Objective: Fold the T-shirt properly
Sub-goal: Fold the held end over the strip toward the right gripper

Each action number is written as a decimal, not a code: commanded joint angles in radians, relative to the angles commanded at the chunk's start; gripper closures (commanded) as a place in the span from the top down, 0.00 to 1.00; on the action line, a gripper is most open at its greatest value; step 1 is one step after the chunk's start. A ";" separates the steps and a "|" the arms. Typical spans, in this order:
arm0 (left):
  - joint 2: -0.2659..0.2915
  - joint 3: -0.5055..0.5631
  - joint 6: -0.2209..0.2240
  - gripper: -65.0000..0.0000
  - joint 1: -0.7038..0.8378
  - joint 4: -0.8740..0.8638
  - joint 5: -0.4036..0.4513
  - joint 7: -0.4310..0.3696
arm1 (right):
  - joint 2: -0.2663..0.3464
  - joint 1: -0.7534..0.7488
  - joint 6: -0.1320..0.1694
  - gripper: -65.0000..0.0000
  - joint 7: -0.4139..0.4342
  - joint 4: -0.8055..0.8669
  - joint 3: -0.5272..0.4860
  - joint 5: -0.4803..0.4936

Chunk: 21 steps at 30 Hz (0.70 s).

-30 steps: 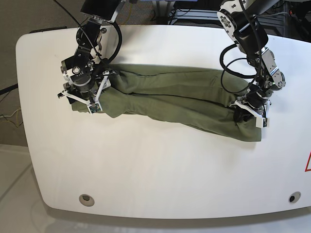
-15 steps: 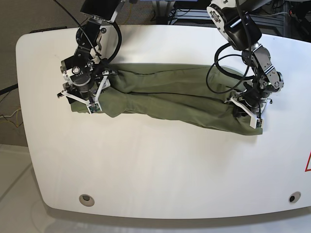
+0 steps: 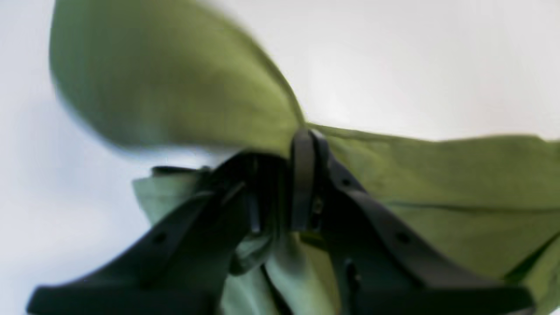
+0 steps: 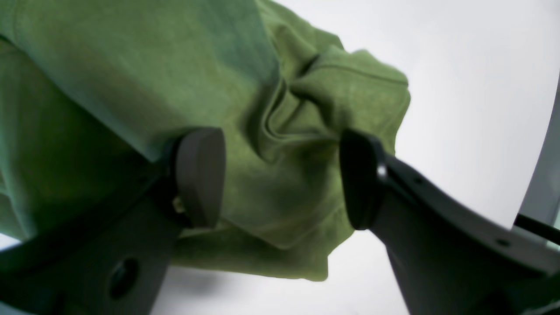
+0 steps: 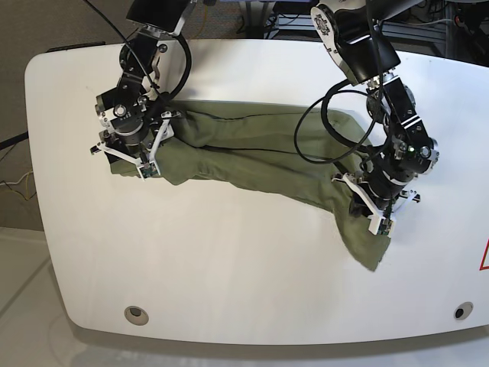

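The olive-green T-shirt lies bunched in a long band across the white table. On the base view's right, my left gripper is shut on the shirt's right end, which hangs down from it as a flap towards the front edge. The left wrist view shows its fingers pinched together on the cloth. On the base view's left, my right gripper stands open over the shirt's left end. In the right wrist view its pads straddle a crumpled fold of the T-shirt without closing on it.
Two round holes sit near the table's front edge, and a red mark is at the right edge. Black cables loop from the left arm over the shirt. Equipment stands behind the table's far edge.
My left gripper has carried the shirt's right end leftward and towards the front edge, lifting it so a flap hangs down. The right gripper has stayed in place.
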 joint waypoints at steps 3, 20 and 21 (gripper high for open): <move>0.000 0.031 0.000 0.13 0.000 0.008 0.000 0.000 | -0.002 0.000 0.000 0.61 0.000 0.002 0.000 0.000; 0.000 0.241 0.067 0.13 0.083 0.005 -0.272 -0.008 | -0.003 0.000 0.000 0.61 0.000 0.002 0.000 0.002; 0.000 0.250 0.087 0.13 0.091 0.003 -0.296 -0.009 | -0.003 0.000 0.000 0.61 0.000 0.002 0.000 0.002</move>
